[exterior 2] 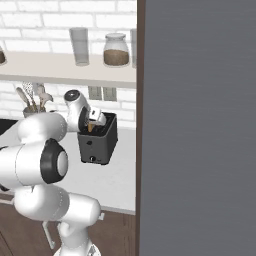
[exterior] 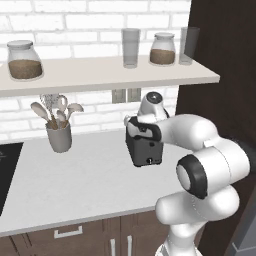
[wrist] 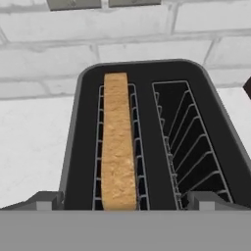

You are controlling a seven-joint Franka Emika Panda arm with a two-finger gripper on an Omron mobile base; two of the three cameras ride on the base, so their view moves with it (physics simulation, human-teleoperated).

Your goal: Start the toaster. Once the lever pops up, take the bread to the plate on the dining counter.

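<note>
From where I sit, the toaster (wrist: 147,73) directly below the pincer looks like matt dark grey plastic, with thin pale metal wire racks lining both slots. The bread (wrist: 117,142) in one slot has a rough, crumbly tan edge. Beyond the pincer, the brick wall (exterior: 90,17) is white and slightly uneven, with smooth grey mortar lines. The worktop (exterior: 75,185) under the toaster reads as a smooth, faintly speckled pale stone, matt. Off to the side, a plain grey ceramic-looking holder (exterior: 59,137) carries pale wooden spoons. Above, the glass jars (exterior: 24,60) look clear and glossy. The cabinet fronts (exterior: 100,235) below are dark wood.
</note>
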